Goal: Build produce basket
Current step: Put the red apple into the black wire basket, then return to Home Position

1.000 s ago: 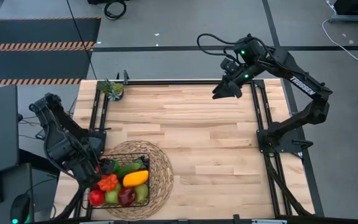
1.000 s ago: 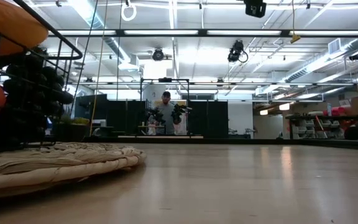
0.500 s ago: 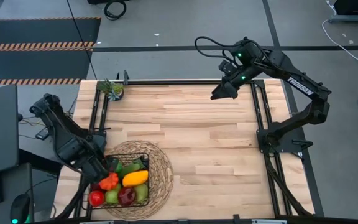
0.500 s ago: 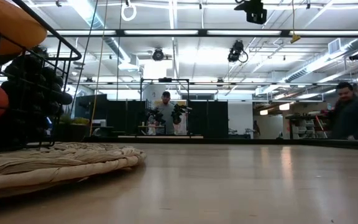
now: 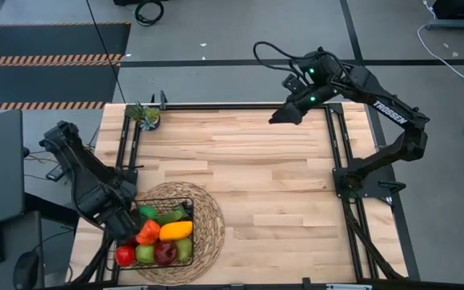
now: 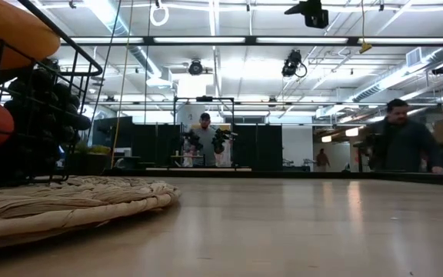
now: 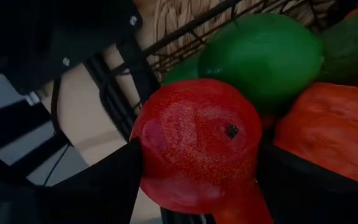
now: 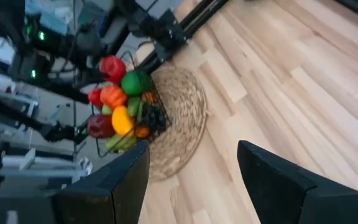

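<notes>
Bright, even ceiling strip lights [image 6: 206, 40]; the table [image 6: 298, 231] shows soft glare, and wrist views are blurred up close.

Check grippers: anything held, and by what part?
Left gripper holds a red apple by its sides, over the basket. Right gripper holds nothing.

My left gripper [image 7: 197, 180] is black, and the apple [image 7: 197, 143] between its fingers is deep red with fine speckles. Behind that apple sits a glossy green lime [image 7: 260, 56], and beside the lime a rough orange-red fruit [image 7: 325, 137]. The basket [image 5: 190, 211] is black wire mesh, holding a yellow squash [image 5: 176, 230] and a dark red apple [image 5: 165, 254]. Under the basket, the mat [image 5: 208, 213] is pale straw in woven rings. The table [image 5: 256, 177] around the mat is light wood in planked strips
</notes>
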`<state>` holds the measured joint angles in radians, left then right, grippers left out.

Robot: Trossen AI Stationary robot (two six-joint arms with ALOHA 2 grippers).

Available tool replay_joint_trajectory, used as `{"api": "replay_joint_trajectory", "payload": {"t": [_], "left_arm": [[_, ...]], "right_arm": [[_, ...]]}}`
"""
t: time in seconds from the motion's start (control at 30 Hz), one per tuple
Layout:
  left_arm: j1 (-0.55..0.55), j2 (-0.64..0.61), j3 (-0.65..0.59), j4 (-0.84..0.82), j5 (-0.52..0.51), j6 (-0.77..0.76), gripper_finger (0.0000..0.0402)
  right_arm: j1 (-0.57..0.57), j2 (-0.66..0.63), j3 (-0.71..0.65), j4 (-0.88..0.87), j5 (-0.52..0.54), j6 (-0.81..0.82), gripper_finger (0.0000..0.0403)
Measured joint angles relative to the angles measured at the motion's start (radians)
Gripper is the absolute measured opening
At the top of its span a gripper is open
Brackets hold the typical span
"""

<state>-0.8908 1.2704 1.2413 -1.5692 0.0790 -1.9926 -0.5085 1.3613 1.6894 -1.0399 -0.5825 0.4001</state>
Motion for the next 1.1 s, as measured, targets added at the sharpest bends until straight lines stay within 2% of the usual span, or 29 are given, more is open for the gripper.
{"api": "replay_joint_trajectory", "payload": {"t": [0.13, 0.33, 0.57, 0.77, 0.97, 1.1], "left_arm": [[0.0, 0.0, -0.021, -0.001, -0.021, 0.045, 0.0293], [0.006, 0.0, -0.025, 0.012, -0.076, 0.106, 0.0343], [0.044, 0.0, -0.025, 0.1, -0.09, 0.186, 0.0395], [0.106, 0.0, 0.033, 0.105, -0.12, 0.254, 0.0396], [0.207, -0.001, 0.15, 0.003, -0.19, 0.361, 0.0396], [0.288, -0.001, 0.215, 0.001, -0.285, 0.431, 0.0396]], "right_arm": [[0.022, 0.0, 0.0, 0.05, 0.037, 0.062, 0.0248], [0.065, 0.001, 0.0, 0.067, 0.101, 0.101, 0.0248], [0.11, 0.001, 0.0, 0.067, 0.172, 0.107, 0.0248], [0.129, 0.001, 0.0, 0.066, 0.199, 0.117, 0.0248], [0.128, 0.001, 0.0, 0.008, 0.217, 0.085, 0.0248], [0.139, 0.001, 0.0, -0.065, 0.227, 0.06, 0.0248]]}}
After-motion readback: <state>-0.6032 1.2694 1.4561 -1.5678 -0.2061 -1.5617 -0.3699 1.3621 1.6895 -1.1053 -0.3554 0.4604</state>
